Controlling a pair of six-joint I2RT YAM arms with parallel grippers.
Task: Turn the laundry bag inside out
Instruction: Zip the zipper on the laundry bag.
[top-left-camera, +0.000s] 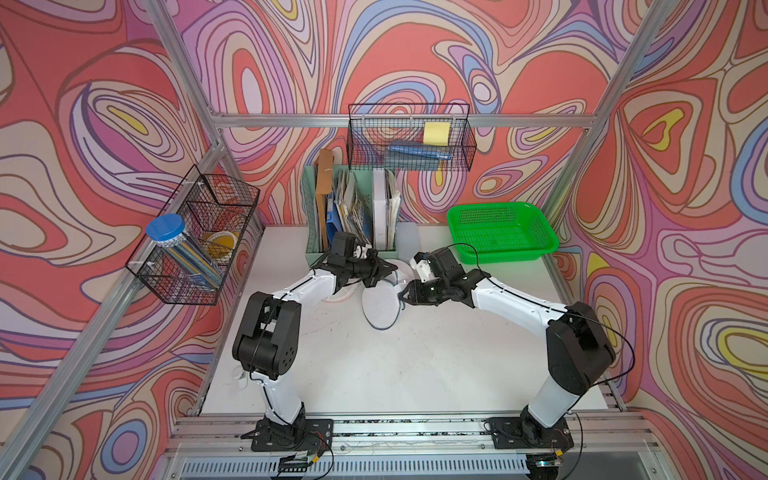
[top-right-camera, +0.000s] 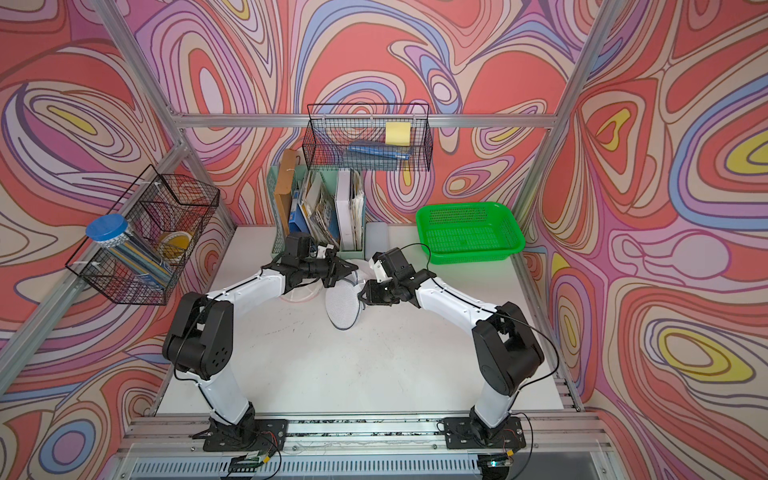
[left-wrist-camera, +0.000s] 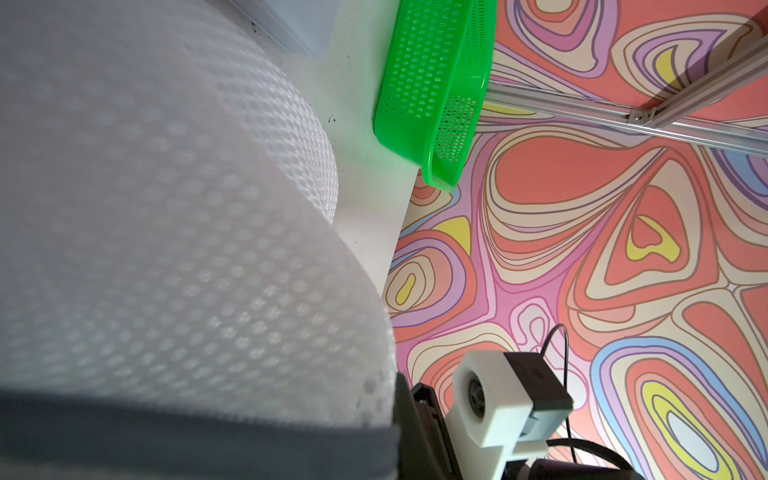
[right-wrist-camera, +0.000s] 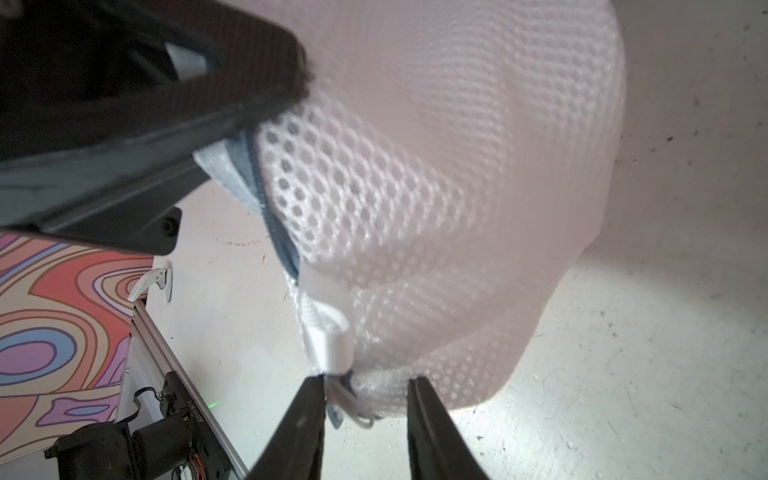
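A: Top views: where is the bag (top-left-camera: 380, 309) (top-right-camera: 343, 309)?
B: Left of the basket (top-left-camera: 500, 249) (top-right-camera: 469, 251), well apart from it, tilted up on edge. The left gripper (top-left-camera: 390, 269) (top-right-camera: 352, 269) is closed on its far rim. The right gripper (top-left-camera: 402, 297) (top-right-camera: 360, 297) meets the edge facing the basket, its gap too small to read.
A: Left wrist view?
B: The bag (left-wrist-camera: 166, 249), blurred mesh, fills most of it and hides the left gripper's fingers. The basket (left-wrist-camera: 419, 83), cut off by the frame, lies beyond.
A: Right wrist view?
B: The right gripper (right-wrist-camera: 365, 386) stands narrow, not fully closed, its fingers (right-wrist-camera: 303, 415) around the bag's (right-wrist-camera: 415, 208) corner but not yet gripping it, beside a white loop (right-wrist-camera: 330, 345). The left gripper (right-wrist-camera: 291, 91), out of focus, clamps the grey zipper edge (right-wrist-camera: 253, 174).
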